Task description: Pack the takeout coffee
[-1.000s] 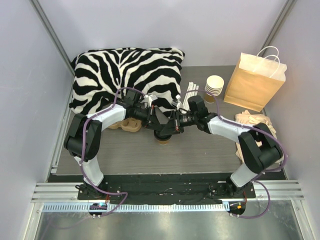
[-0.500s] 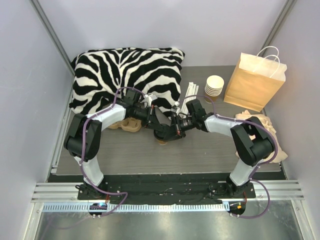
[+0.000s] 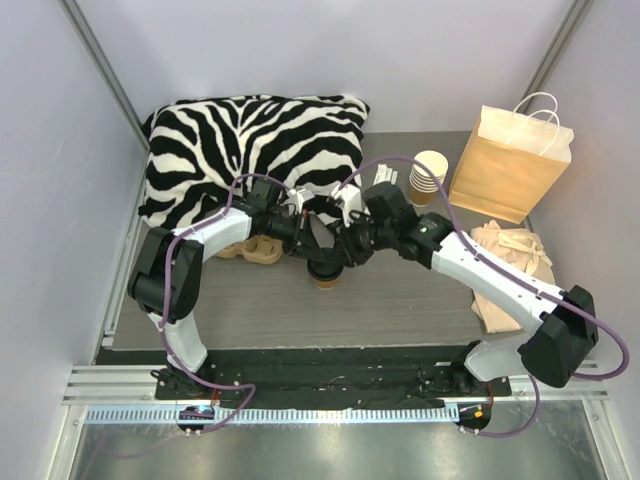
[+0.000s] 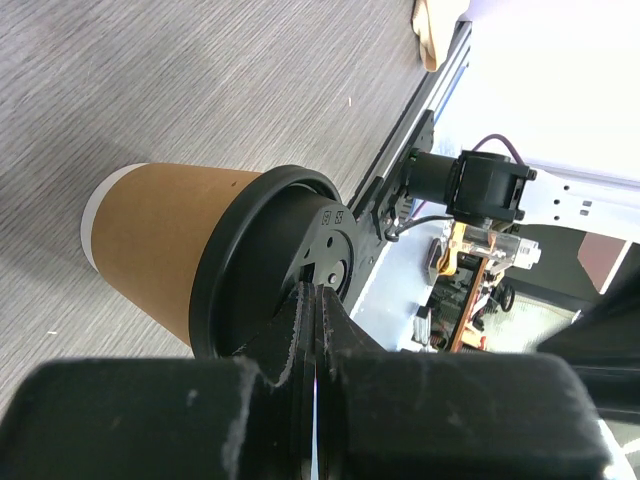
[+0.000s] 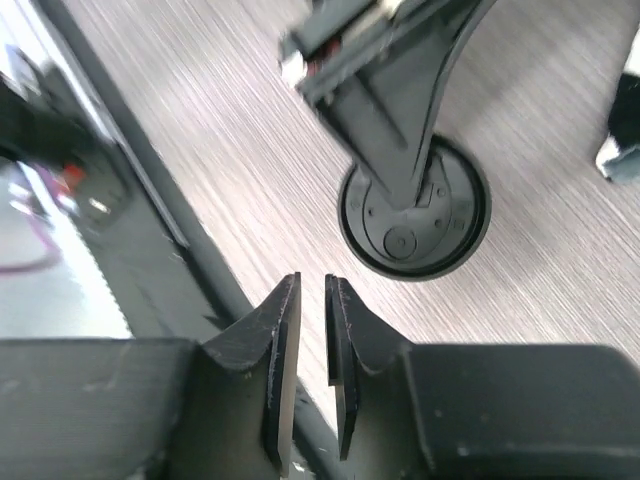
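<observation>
The takeout coffee [image 3: 325,277], a tan paper cup [image 4: 160,240] with a black lid [image 4: 270,260], stands upright on the grey table in the middle. My left gripper [image 3: 320,255] is shut, its fingertips [image 4: 312,300] together and resting on top of the lid. In the right wrist view the lid [image 5: 415,215] shows from above with the left gripper's fingers [image 5: 395,140] coming down onto it. My right gripper [image 5: 312,285] hovers higher up, beside the cup, its jaws parted a little with nothing between them. In the top view my right gripper [image 3: 352,247] is just right of the cup.
A zebra-print pillow [image 3: 250,140] fills the back left. A brown cardboard cup carrier [image 3: 255,250] lies under the left arm. A stack of lidless cups [image 3: 428,172] and a brown paper bag [image 3: 510,160] stand at the back right, with beige cloth [image 3: 515,255] in front of the bag.
My right arm has lifted and swung its elbow out to the right, drawing its gripper up off the lid, and its jaws have parted slightly. The left gripper has stayed on the lid.
</observation>
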`<action>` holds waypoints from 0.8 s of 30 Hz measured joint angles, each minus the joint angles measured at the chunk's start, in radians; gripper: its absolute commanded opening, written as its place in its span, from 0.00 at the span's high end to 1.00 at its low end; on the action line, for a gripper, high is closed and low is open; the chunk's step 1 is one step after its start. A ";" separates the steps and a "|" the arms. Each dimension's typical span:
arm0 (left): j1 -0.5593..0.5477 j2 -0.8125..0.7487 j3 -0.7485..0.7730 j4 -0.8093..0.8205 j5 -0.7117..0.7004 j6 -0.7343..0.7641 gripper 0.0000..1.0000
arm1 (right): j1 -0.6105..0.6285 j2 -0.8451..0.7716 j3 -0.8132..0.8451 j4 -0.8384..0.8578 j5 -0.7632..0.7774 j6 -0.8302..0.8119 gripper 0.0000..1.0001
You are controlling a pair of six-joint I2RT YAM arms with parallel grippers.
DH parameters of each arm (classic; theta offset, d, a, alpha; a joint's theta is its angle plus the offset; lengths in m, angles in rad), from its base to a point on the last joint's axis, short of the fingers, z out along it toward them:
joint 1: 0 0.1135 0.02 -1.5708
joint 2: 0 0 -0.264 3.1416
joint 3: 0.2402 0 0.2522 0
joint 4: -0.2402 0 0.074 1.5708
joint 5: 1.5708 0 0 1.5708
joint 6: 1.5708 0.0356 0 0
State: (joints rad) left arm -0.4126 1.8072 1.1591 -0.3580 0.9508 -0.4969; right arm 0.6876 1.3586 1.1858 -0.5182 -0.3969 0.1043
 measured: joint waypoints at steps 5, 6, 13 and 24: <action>0.000 0.000 0.000 0.000 0.000 0.000 1.00 | 0.070 0.043 -0.071 0.005 0.117 -0.049 0.76; 0.000 0.000 0.000 0.000 0.000 0.000 1.00 | 0.078 0.063 -0.091 0.016 0.138 -0.049 0.77; 0.000 0.000 0.000 -0.002 -0.001 0.001 1.00 | 0.109 0.184 -0.214 0.076 0.236 -0.043 0.77; 0.000 0.000 0.000 -0.001 -0.001 0.001 1.00 | 0.085 0.053 -0.100 0.021 0.208 -0.045 0.76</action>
State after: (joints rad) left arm -0.4126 1.8072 1.1591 -0.3592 0.9501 -0.4957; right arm 0.7731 1.4117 1.0855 -0.4976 -0.1894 0.0589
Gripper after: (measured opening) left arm 0.012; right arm 0.233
